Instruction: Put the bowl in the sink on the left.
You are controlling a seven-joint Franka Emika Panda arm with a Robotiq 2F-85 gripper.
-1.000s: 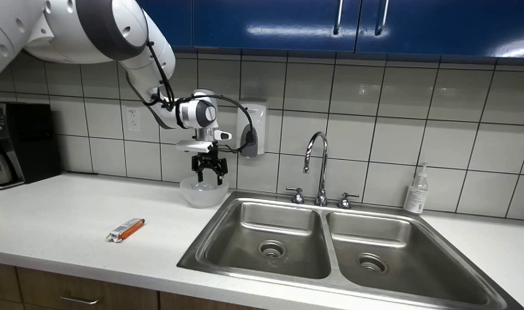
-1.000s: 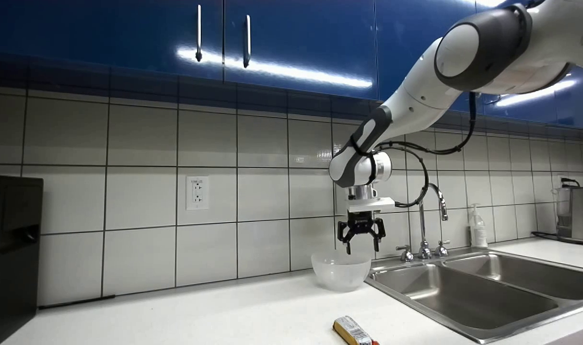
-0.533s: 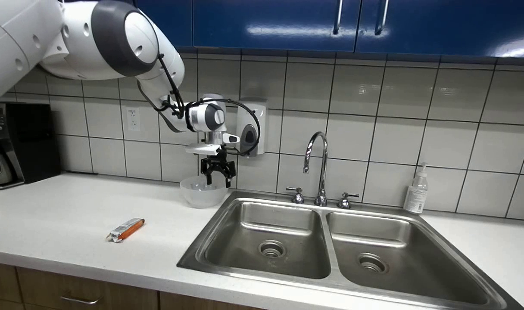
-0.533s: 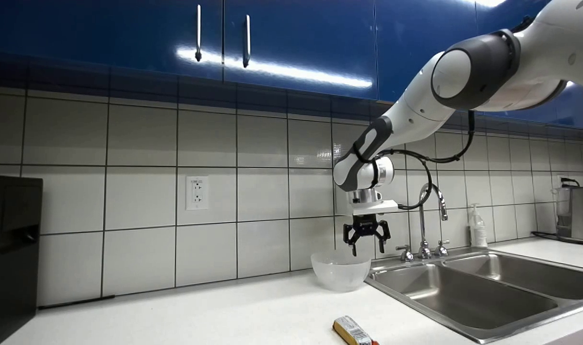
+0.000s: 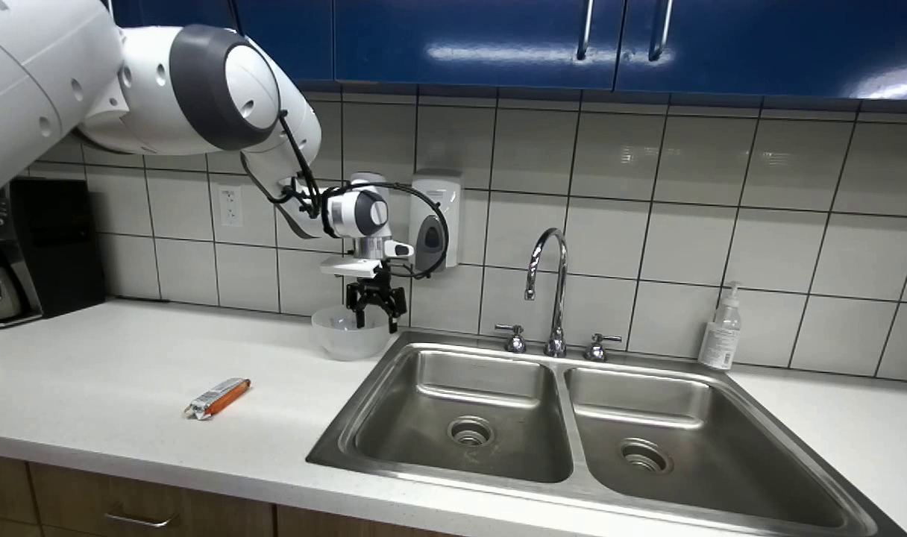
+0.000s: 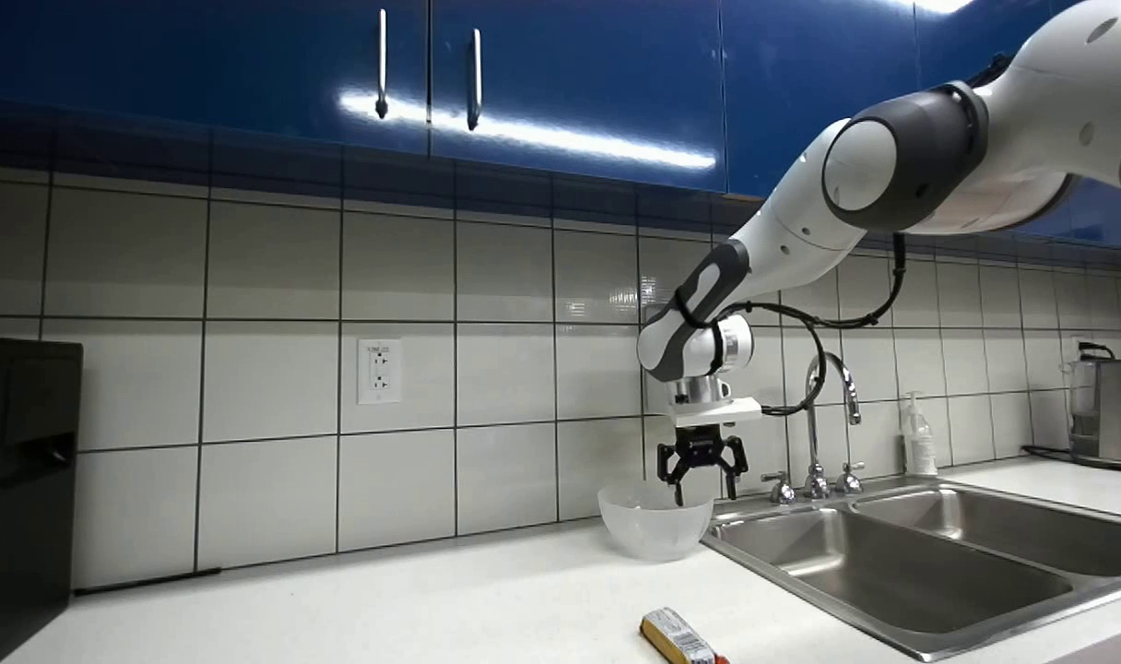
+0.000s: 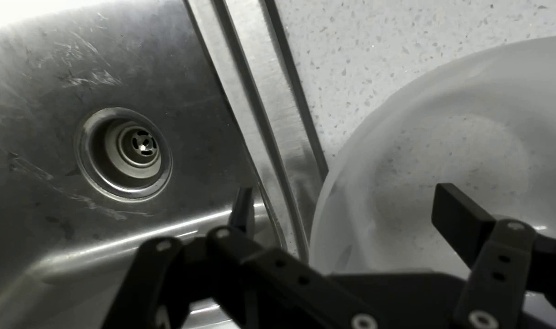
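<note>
A translucent whitish bowl [image 5: 341, 339] stands upright on the counter by the back wall, beside the sink's left edge; it also shows in an exterior view [image 6: 653, 533]. My gripper [image 5: 377, 322] is open, points down and holds nothing; it also shows in an exterior view [image 6: 705, 496]. In the wrist view, the bowl's near rim [image 7: 330, 187] lies between the spread fingers of the gripper [image 7: 346, 205]. One finger is over the bowl's inside, the other over the sink edge side. Whether a fingertip is below the rim is hard to tell. The left sink basin [image 5: 424, 425] shows its drain.
A chrome faucet [image 5: 559, 298] with two handles stands behind the sink. A wrapped bar [image 5: 218, 397] lies on the counter. A soap dispenser [image 5: 437, 224] hangs on the wall behind the arm. A pump bottle [image 5: 720, 339] and a coffee maker [image 5: 51, 246] stand farther off.
My gripper has moved toward the sink side of the bowl, then lowered, so that its fingers straddle the bowl's rim from above. It stays open. The bowl has not moved.
</note>
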